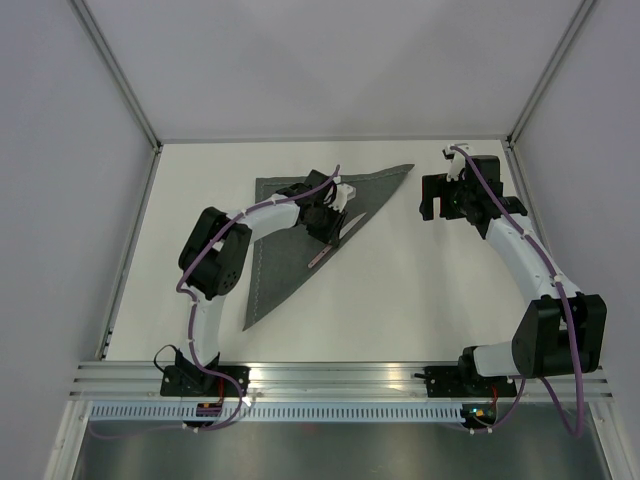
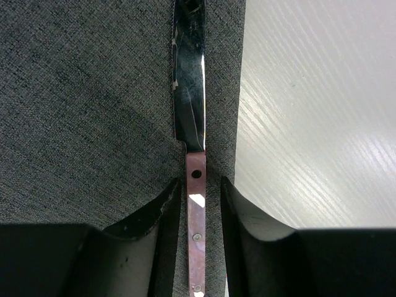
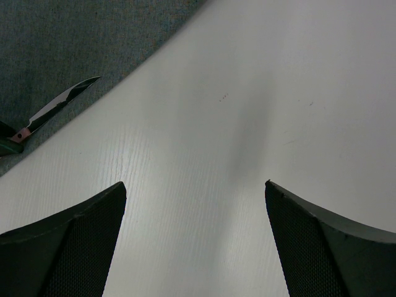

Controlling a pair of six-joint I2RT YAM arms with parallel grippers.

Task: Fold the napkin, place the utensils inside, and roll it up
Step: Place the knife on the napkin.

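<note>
The dark grey napkin (image 1: 278, 255) lies folded into a triangle on the white table, its long folded edge running down toward the left. A knife (image 2: 190, 93) with a shiny blade and a reddish riveted handle rests on the napkin (image 2: 86, 111) just inside that edge. My left gripper (image 2: 200, 180) straddles the handle, open, with cloth showing on both sides between the fingers and the handle. In the top view my left gripper (image 1: 325, 225) sits over the knife (image 1: 320, 256). My right gripper (image 3: 195, 185) hovers open over bare table, right of the napkin (image 3: 74, 37) and knife (image 3: 59, 106); nothing is between its fingers.
White walls enclose the table (image 1: 400, 300) on three sides. An aluminium rail (image 1: 340, 378) with both arm bases runs along the near edge. My right gripper (image 1: 437, 205) is beside the napkin's right-hand tip.
</note>
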